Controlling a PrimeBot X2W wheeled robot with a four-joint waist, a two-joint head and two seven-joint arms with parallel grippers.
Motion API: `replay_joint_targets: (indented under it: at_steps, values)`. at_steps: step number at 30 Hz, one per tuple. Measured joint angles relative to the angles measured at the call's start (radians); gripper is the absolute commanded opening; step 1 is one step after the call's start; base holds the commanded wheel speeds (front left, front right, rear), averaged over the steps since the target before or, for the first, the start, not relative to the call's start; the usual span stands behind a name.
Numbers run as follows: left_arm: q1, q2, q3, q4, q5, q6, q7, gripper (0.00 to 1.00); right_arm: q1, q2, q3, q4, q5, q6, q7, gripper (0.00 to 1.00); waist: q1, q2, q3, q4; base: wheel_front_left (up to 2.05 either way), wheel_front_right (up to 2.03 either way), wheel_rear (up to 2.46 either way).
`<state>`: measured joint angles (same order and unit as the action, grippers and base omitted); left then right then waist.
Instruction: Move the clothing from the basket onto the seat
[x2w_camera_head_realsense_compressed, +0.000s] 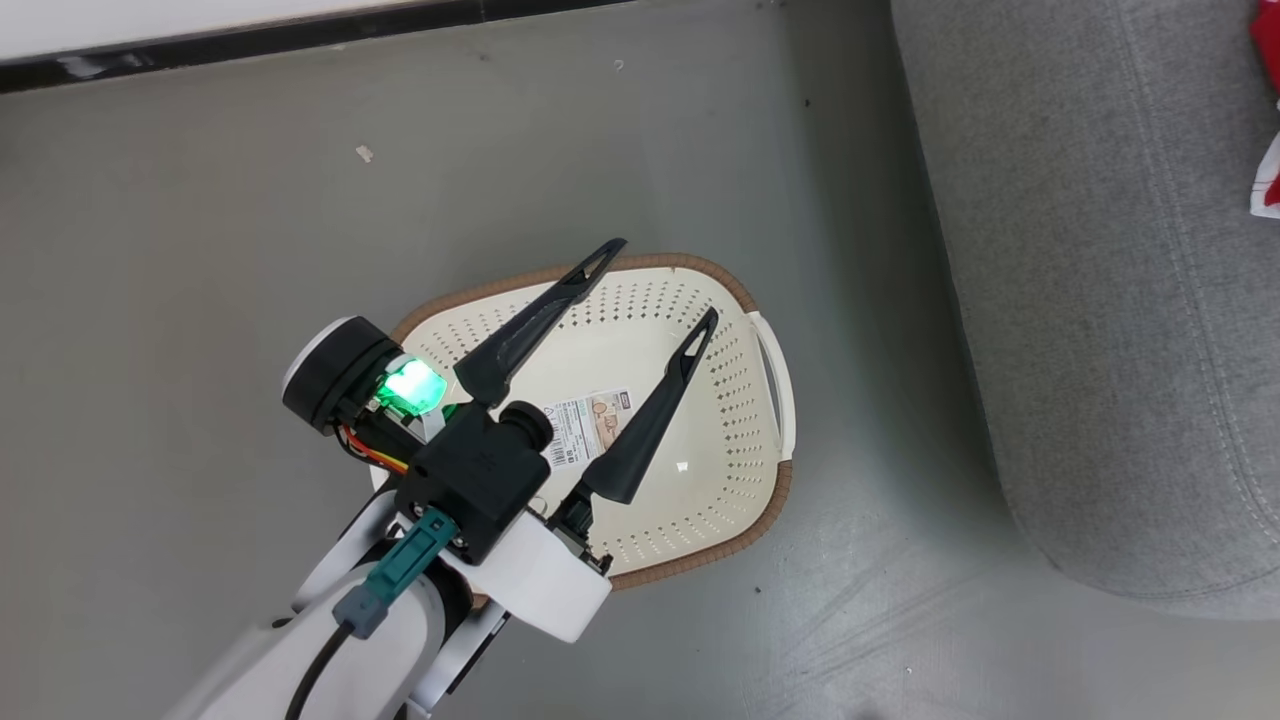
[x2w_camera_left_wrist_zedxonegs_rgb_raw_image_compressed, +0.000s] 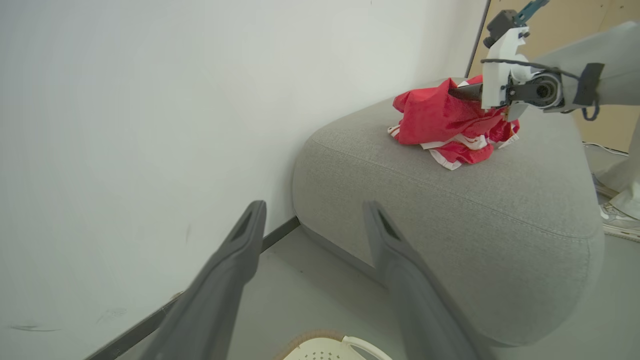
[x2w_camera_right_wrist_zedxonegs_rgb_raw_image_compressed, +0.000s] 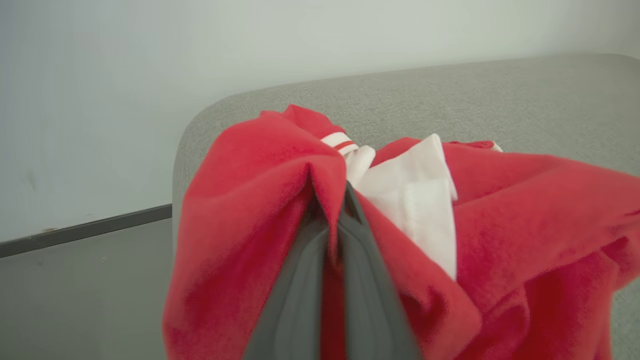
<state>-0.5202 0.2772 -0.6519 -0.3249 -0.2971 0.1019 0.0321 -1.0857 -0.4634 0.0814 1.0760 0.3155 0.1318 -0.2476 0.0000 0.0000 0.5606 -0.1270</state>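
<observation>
Clothing (x2w_camera_left_wrist_zedxonegs_rgb_raw_image_compressed: 435, 117): none seen in the basket (x2w_camera_head_realsense_compressed: 745, 400), as far as the head view shows past the arm. Nearest, the left gripper (x2w_camera_head_realsense_compressed: 663, 278) hangs over the basket's hollow, jaws spread wide, nothing between them. Basket floor bare, paper label (x2w_camera_head_realsense_compressed: 590, 425) in plain sight. The basket stands on the grey floor (x2w_camera_head_realsense_compressed: 200, 250), near the seat (x2w_camera_head_realsense_compressed: 1100, 300) but not touching it. Farther off, on top of the seat near its rounded end, the red clothing lies in a bunched heap, white striped trim showing at its lower edge. The right gripper (x2w_camera_right_wrist_zedxonegs_rgb_raw_image_compressed: 332, 210) is at that heap, fingers pressed together on a fold of the red cloth, which drapes over both of them. Beyond, a pale wall (x2w_camera_left_wrist_zedxonegs_rgb_raw_image_compressed: 125, 100). Judgement: the carrying looks nearly done, with the load resting on the seat. Left to do: let go of the fold and draw the right arm clear. How many garments make up the heap, cannot tell.
</observation>
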Motion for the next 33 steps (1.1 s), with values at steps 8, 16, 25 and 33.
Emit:
replay_joint_targets:
  at_steps: [8, 16, 25, 33]
  values:
    - [-0.003, -0.010, 0.023, 0.056, -0.022, 0.001, -0.036, 1.00, 0.061, 0.007, -0.003, -0.048, 0.019, 0.000, -0.001, 1.00, 0.0000, 0.0000, -0.027, -0.023, 0.00, 0.00, 0.00]
    - [0.032, -0.009, 0.092, 0.115, -0.059, 0.021, -0.080, 1.00, 0.121, 0.000, 0.011, -0.223, 0.007, 0.000, -0.002, 1.00, 0.0000, 0.0000, -0.073, -0.037, 0.00, 0.00, 0.00]
    - [0.116, -0.011, 0.210, 0.175, -0.127, 0.080, -0.167, 1.00, 0.237, 0.049, 0.004, -0.407, 0.023, 0.000, -0.003, 1.00, 0.0000, 0.0000, -0.145, -0.040, 0.00, 0.00, 0.00]
    - [0.204, 0.002, 0.290, 0.251, -0.155, 0.128, -0.224, 1.00, 0.342, 0.139, 0.029, -0.565, 0.035, 0.000, -0.003, 1.00, 0.0000, 0.0001, -0.220, -0.030, 0.00, 0.00, 0.00]
